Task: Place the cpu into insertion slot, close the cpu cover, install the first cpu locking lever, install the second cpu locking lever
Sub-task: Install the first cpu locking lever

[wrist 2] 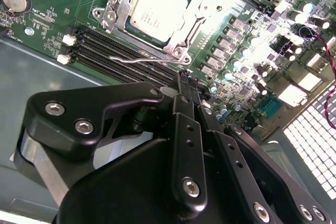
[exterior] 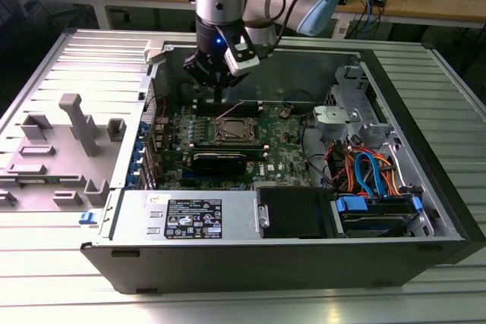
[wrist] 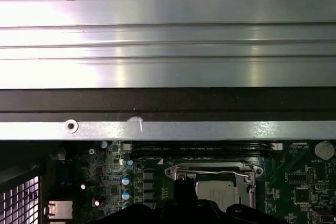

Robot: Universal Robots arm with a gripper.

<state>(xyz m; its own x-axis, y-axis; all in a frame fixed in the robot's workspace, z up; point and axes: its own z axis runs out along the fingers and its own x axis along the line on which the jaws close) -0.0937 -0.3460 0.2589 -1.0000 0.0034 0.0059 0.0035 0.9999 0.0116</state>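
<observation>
The end effector (wrist 2: 185,78), its fingers pressed together on nothing, hangs above the memory slots (wrist 2: 118,51) just beside the insertion slot (wrist 2: 177,51), where the cpu (wrist 2: 157,11) lies under the lowered cpu cover (wrist 2: 119,3), inside the open computer case (exterior: 228,267) on the bench (exterior: 68,282).
</observation>
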